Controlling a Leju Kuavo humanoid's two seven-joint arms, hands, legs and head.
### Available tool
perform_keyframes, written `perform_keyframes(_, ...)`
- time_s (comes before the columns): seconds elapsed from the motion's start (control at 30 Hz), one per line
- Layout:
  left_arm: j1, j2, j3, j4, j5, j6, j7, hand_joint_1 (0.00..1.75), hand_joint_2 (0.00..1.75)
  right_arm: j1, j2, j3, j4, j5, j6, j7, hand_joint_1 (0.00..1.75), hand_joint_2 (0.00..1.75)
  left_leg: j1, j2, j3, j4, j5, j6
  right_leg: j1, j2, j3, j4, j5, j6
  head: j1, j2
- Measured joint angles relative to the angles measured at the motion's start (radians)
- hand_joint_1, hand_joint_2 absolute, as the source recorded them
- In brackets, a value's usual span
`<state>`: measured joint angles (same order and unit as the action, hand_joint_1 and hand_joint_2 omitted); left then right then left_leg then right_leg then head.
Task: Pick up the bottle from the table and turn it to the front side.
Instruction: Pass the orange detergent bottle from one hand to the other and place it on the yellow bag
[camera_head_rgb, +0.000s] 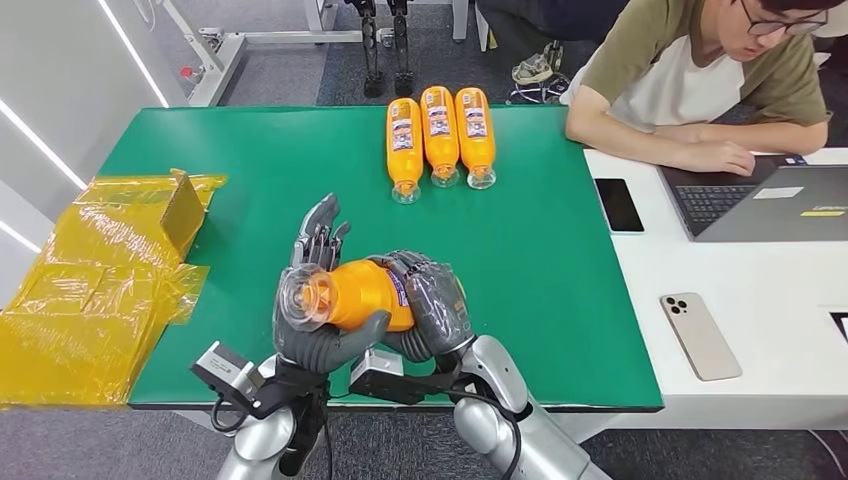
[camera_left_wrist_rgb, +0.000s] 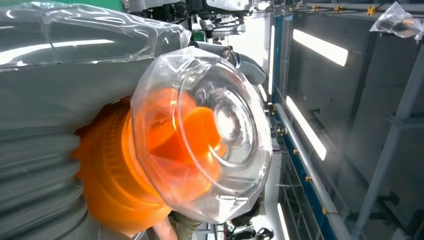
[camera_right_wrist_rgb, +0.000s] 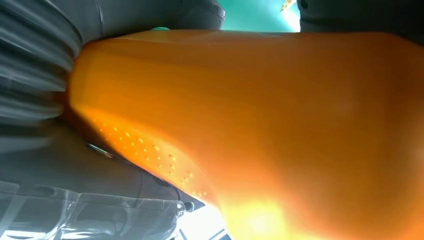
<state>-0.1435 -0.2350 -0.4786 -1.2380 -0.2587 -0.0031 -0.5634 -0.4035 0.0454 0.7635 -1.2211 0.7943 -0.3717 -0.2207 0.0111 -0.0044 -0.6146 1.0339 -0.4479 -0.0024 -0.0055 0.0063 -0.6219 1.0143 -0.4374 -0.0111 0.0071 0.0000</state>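
- The bottle lies sideways in both hands, lifted well above the near edge of the desk, clear cap toward the left.
- Your right hand wraps its fingers around the body; your left hand cups the cap end, upper fingers spread.
- Roll it slowly about its long axis, one hand gripping while the other regrips.
- Stop when the label faces up like the three bottles at the desk's far edge.

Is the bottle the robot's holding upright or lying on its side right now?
On its side. The orange bottle lies level above the green table, clear cap toward the left hand, body wrapped by the right hand.
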Motion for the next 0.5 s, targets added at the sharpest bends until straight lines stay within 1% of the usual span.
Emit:
perform_keyframes(0.1, 0.003, 0.0, 0.002, -0.001, 0.0, 0.0, 0.0, 0.0, 1.75, -0.005, -0.005, 0.007, 0.0, 0.002, 0.005, 0.002, 1.65, 1.75, 0.0, 0.0, 0.0, 0.0, 0.0, 0.0, 0.0, 0.0, 0.0, 0.0, 0.0, 0.0, 0.0, 0.0)
perform_keyframes(0.17, 0.006, 0.0, 0.005, -0.003, 0.0, -0.001, 0.0, 0.0, 1.75, -0.011, -0.007, 0.011, 0.0, 0.014, 0.019, 0.006, 1.6, 1.75, 0.0, 0.0, 0.0, 0.0, 0.0, 0.0, 0.0, 0.0, 0.0, 0.0, 0.0, 0.0, 0.0, 0.0)
perform_keyframes(0.2, 0.009, 0.0, 0.008, -0.006, 0.0, -0.001, 0.001, 0.17, 1.75, -0.013, -0.009, 0.012, 0.001, 0.024, 0.031, 0.007, 1.6, 1.75, 0.0, 0.0, 0.0, 0.0, 0.0, 0.0, 0.0, 0.0, 0.0, 0.0, 0.0, 0.0, 0.0, 0.0)
perform_keyframes(0.3, 0.023, 0.0, 0.021, -0.016, -0.002, -0.008, 0.006, 1.47, 1.75, -0.019, -0.011, 0.015, 0.004, 0.049, 0.059, 0.006, 1.58, 1.75, 0.0, 0.0, 0.0, 0.0, 0.0, 0.0, 0.0, 0.0, 0.0, 0.0, 0.0, 0.0, 0.0, 0.0)
perform_keyframes(0.33, 0.028, 0.0, 0.025, -0.02, -0.003, -0.011, 0.007, 1.74, 1.75, -0.021, -0.011, 0.015, 0.005, 0.056, 0.062, 0.005, 1.58, 1.75, 0.0, 0.0, 0.0, 0.0, 0.0, 0.0, 0.0, 0.0, 0.0, 0.0, 0.0, 0.0, 0.0, 0.0)
perform_keyframes(0.5, 0.044, -0.001, 0.035, -0.031, -0.006, -0.025, 0.009, 1.75, 1.75, -0.022, -0.011, 0.015, 0.007, 0.09, 0.058, 0.01, 1.59, 1.75, 0.0, 0.0, 0.0, 0.0, 0.0, 0.0, 0.0, 0.0, 0.0, 0.0, 0.0, 0.0, 0.0, 0.0)
